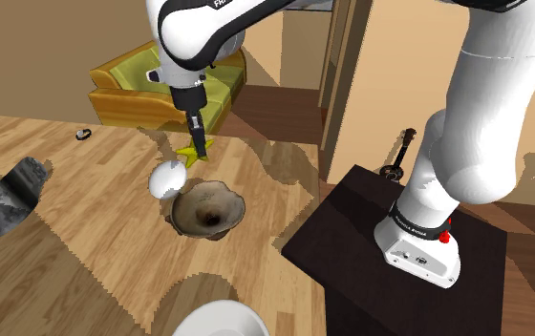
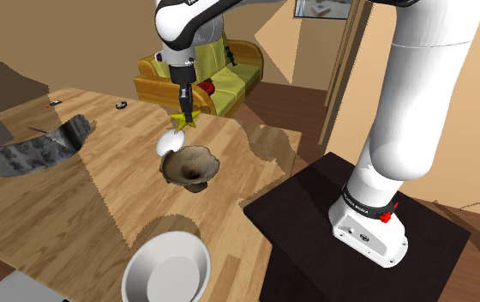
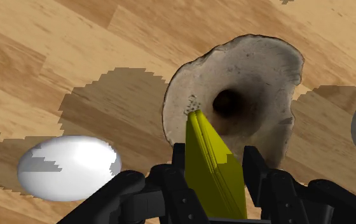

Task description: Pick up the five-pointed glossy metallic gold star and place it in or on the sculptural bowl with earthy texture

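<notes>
Clamping yellow-gold star [image 3: 208, 140] edge-on between both fingers [image 3: 178, 162]. Holding it above wooden table [image 3: 56, 57], one point sticking out past fingertips. Hovering over rough brown bowl [image 3: 259, 76], directly ahead of fingertips, mouth up. Off to one side of fingers: white egg-shaped object [image 3: 68, 167] on table, apart from bowl.

A wooden table [image 1: 84, 258] carries a white egg-shaped object [image 1: 167, 178] near its middle and a plain white dish [image 2: 166, 270] at its near edge. A crumpled grey sheet [image 1: 3, 200] lies at the shoulder view's left, with a small dark item [image 1: 83, 135] farther back. Beyond the table stands a yellow-green sofa [image 1: 132, 84]. A guitar-like instrument [image 1: 401, 153] is on the floor at that view's right.
</notes>
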Controlling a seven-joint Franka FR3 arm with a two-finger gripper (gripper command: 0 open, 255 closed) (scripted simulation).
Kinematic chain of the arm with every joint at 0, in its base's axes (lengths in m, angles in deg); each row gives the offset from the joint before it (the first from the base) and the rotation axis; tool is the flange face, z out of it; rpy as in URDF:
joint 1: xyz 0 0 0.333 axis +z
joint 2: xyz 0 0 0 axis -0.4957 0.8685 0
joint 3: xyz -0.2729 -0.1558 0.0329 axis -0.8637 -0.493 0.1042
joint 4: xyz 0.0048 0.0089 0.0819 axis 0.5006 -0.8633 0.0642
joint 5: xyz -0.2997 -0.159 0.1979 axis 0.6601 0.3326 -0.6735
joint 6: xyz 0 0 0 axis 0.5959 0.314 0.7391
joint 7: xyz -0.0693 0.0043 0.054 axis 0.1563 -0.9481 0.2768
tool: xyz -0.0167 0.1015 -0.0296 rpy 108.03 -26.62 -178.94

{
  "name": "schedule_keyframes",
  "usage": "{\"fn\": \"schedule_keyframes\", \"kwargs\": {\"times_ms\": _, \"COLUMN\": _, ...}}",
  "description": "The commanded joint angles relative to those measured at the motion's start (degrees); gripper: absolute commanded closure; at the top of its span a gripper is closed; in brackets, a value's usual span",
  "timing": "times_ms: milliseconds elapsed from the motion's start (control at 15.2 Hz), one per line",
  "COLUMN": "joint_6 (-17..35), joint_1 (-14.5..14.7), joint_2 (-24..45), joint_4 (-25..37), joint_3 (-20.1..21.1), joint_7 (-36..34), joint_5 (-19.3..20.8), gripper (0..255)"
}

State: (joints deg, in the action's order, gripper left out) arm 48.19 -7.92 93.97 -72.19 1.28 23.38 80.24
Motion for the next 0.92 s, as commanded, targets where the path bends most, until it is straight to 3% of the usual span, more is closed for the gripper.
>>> {"fn": "schedule_keyframes", "kwargs": {"times_ms": 0, "joint_6": 0.9, "joint_1": 1.4, "joint_2": -2.0, "joint_4": -2.6, "joint_3": 1.0, "joint_7": -2.3, "joint_5": -0.2, "gripper": 255}}
{"fn": "schedule_keyframes", "kwargs": {"times_ms": 132, "joint_6": 1.7, "joint_1": 2.7, "joint_2": -3.8, "joint_4": -5.0, "joint_3": 2.1, "joint_7": -4.6, "joint_5": -0.5, "gripper": 255}}
{"fn": "schedule_keyframes", "kwargs": {"times_ms": 858, "joint_6": 9.5, "joint_1": 2.9, "joint_2": 0.0, "joint_4": -9.0, "joint_3": 2.2, "joint_7": -4.1, "joint_5": -0.4, "gripper": 255}}
